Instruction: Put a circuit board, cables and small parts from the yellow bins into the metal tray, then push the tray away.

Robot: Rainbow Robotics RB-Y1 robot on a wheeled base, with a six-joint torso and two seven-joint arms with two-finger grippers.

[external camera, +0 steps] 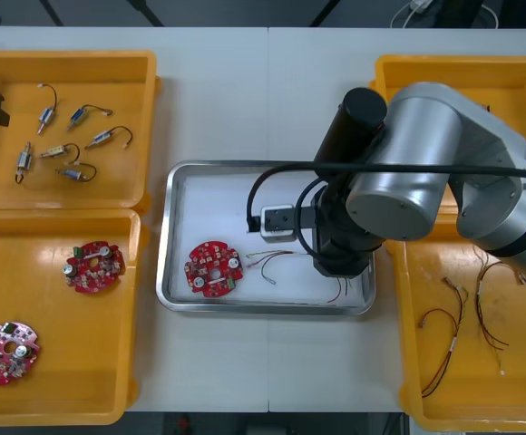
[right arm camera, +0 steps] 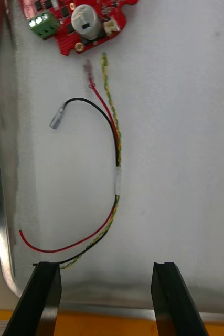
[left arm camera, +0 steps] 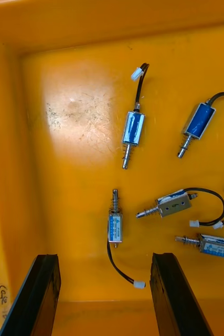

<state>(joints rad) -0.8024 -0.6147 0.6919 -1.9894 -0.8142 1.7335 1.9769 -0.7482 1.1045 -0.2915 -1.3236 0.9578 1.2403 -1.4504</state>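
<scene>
The light table (external camera: pixel 272 91) carries four yellow bins (external camera: pixel 82 335) flanking a metal tray (external camera: pixel 209 195).

Lying flat in the white-lined metal tray (external camera: pixel 165 237): a round red circuit board (external camera: pixel 214 269) and, just beside it, a loosely curved red, black and yellow cable (external camera: pixel 277 261). In the yellow bins (external camera: pixel 109 82) alongside: two more boards (external camera: pixel 94 266), six small metal parts (external camera: pixel 53 152), thin red cables (external camera: pixel 461 313).

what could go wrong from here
The red and yellow cable lies loose in the metal tray, with one end close to the open fingers of the right gripper; lifting away could snag it.
The left gripper hangs open over small metal parts whose thin black leads lie close together in the yellow bin; grasping one may drag a neighbour.
The circuit board, loose in the tray, could slide when it is pushed.
</scene>
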